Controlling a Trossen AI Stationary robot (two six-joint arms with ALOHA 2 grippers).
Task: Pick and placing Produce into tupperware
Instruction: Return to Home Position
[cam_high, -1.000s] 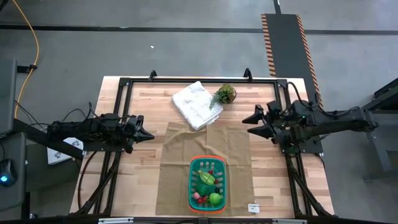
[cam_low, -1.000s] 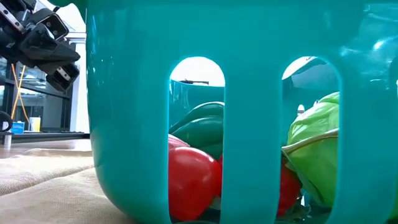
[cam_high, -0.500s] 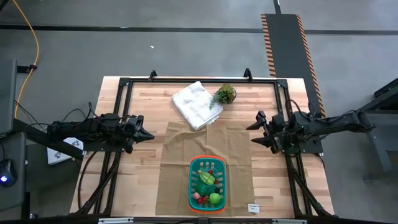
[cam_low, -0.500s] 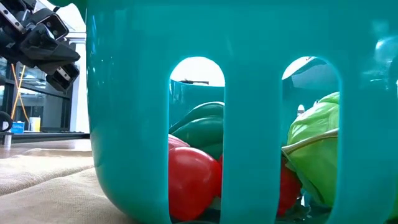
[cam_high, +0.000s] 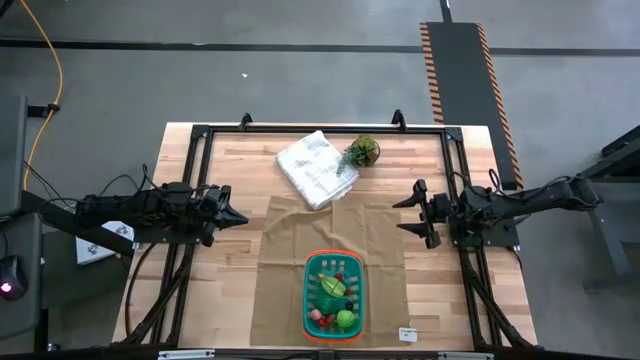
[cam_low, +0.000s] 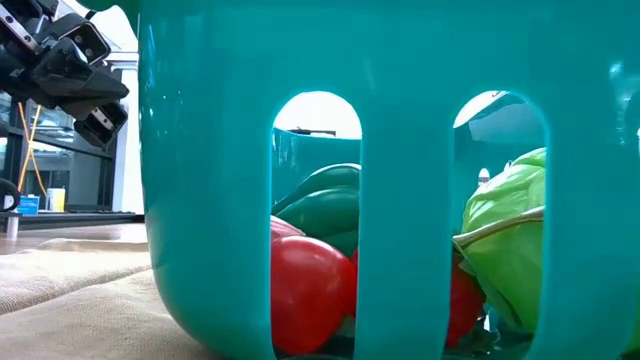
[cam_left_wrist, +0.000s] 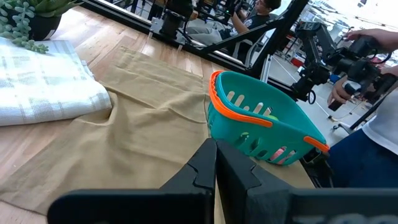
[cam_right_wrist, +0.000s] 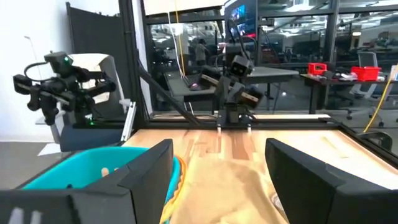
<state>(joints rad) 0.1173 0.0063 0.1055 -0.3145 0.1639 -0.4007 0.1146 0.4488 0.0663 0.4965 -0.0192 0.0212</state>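
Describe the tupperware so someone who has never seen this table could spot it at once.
On the wooden table, a tan mat covers the middle. The basket stands on the mat's end away from the white cloth and plant. It alone is a teal tub with an orange rim, holding produce.

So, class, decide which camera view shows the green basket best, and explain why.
The high view: it shows the whole basket from above, orange rim and produce inside. The low view shows only one slotted side, close up; the left wrist view shows it side-on; the right wrist view catches just a corner.
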